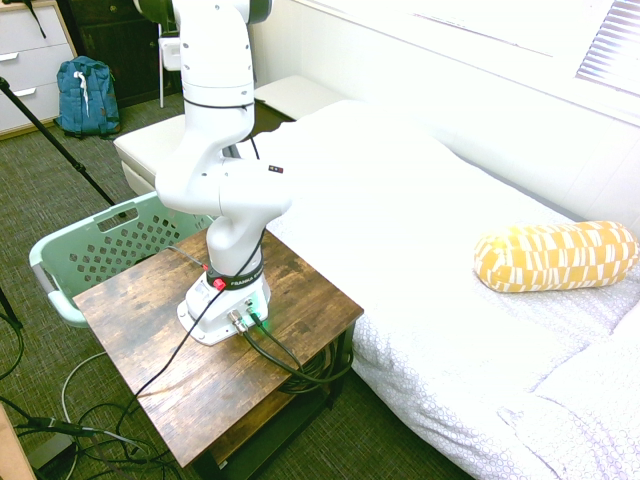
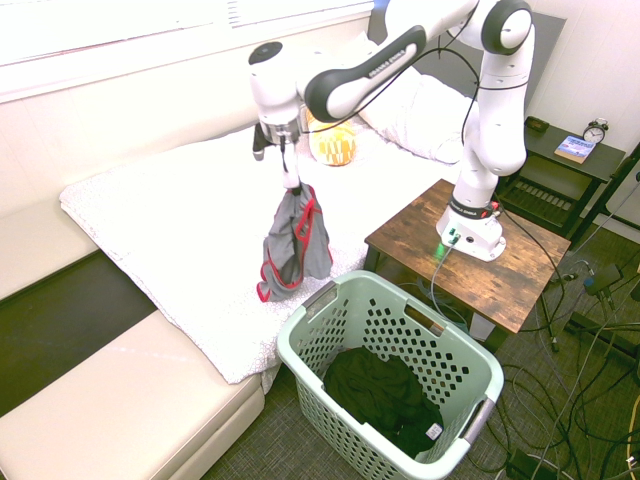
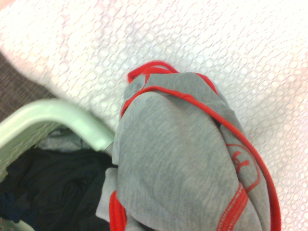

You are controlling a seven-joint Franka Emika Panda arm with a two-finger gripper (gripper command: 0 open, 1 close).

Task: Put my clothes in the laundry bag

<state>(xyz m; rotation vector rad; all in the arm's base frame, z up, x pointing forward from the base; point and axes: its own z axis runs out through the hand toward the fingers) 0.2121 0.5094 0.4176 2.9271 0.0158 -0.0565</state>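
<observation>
The grey garment with red trim [image 2: 296,243] hangs in the air from the gripper [image 2: 293,184], whose fingers are pinched tight on its top edge. It dangles limp over the edge of the bed [image 2: 180,220], just beside the near corner of the mint-green laundry basket [image 2: 455,360] and a little above its rim, not yet inside. In the wrist view the same grey cloth [image 3: 183,159] fills the middle, with the basket's pale green rim [image 3: 57,118] beside it and the white quilted bedcover [image 3: 192,43] behind.

The basket stands on the carpet between the bed and a wooden side table [image 2: 530,270]. A dark piece of clothing [image 2: 385,395] already lies in its bottom.

Further off, a yellow patterned pillow [image 1: 556,256] rests on the bed, and a blue backpack [image 1: 87,96] sits on the floor by a chest of drawers [image 1: 30,60].
</observation>
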